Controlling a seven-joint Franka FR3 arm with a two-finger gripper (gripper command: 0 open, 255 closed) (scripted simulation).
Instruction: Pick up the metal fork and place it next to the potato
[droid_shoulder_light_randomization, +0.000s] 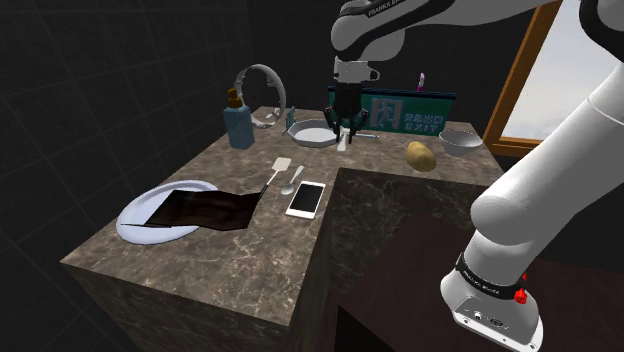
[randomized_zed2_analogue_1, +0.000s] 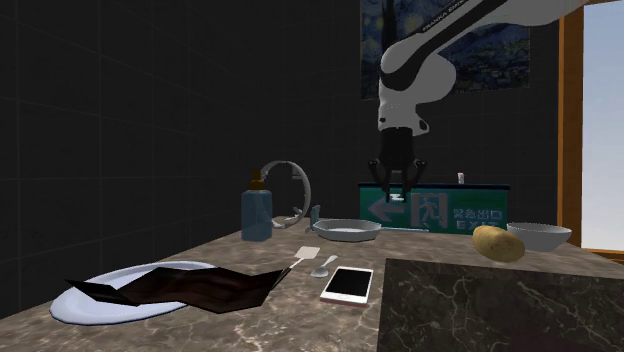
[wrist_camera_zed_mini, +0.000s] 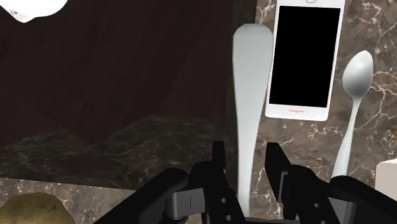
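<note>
Claw: the all-black two-finger claw (droid_shoulder_light_randomization: 345, 122) is clenched on the fork, one finger on either side of its handle. It hangs above the worktop, higher than the potato and to the potato's left in the shoulder view.
Fork: a pale grey, plainly drawn fork with a long flat handle (wrist_camera_zed_mini: 245, 95). It is gripped at one end, with the rounded handle tip pointing away from the claw. It is lifted clear of the worktop and apart from the potato.
Potato: a yellow-brown oval potato (droid_shoulder_light_randomization: 421, 155), lying on the worktop.
Worktop: a brown marbled stone worktop (droid_shoulder_light_randomization: 200, 265), which carries the potato.
Bowl: a pale round bowl (droid_shoulder_light_randomization: 461, 141), near the potato, just beyond it to the shoulder view's right.
Phone: a flat white smartphone (droid_shoulder_light_randomization: 306, 198), lying left of the potato in the shoulder view and nearer the camera.
Spoon: a pale grey spoon (droid_shoulder_light_randomization: 292, 180), just beside the phone on the side away from the potato.
Sign: a green exit sign (droid_shoulder_light_randomization: 410, 112), standing behind the potato.
</note>
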